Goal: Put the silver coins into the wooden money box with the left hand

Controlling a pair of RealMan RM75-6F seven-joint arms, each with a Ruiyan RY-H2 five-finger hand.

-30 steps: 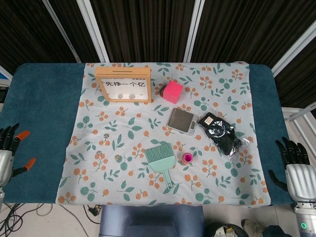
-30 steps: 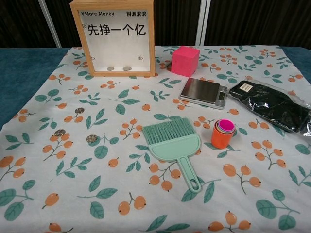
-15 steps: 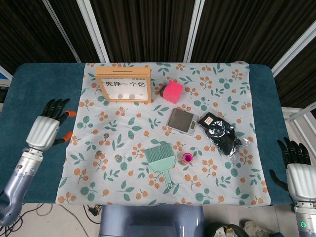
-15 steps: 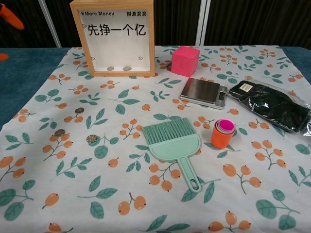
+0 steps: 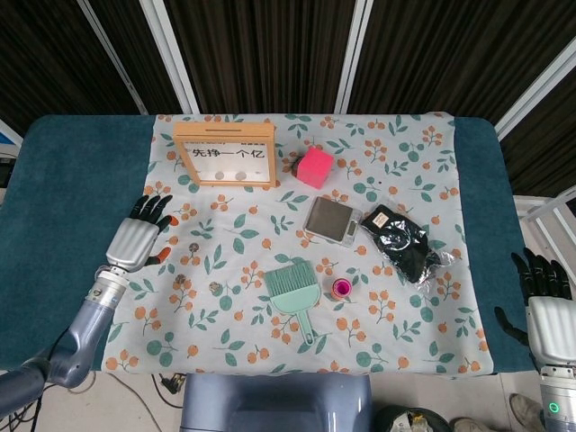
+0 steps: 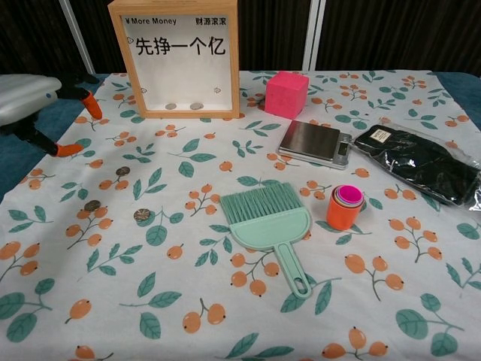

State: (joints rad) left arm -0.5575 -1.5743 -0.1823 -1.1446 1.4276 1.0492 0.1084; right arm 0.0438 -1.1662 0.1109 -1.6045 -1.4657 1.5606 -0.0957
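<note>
Near the desk's left edge, the left hand [image 5: 135, 241] is held above the cloth, fingers [image 6: 73, 149] spread and empty. Just right of it, three silver coins [image 6: 122, 171] are scattered, with the wooden money box [image 5: 225, 155] farther back.

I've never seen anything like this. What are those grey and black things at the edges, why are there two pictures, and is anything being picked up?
Those are a robot's two mechanical hands. One picture looks down from its head, the other looks forward from its chest, at the same table.

The left hand hangs open over the flowered cloth, holding nothing. The right hand waits off the table's edge, also holding nothing.

On the cloth lie three silver coins near the left hand. Behind them stands a wooden money box with two coins already inside. Also there: a pink cube, a small scale, a black bag, a green brush and an orange cup.
</note>
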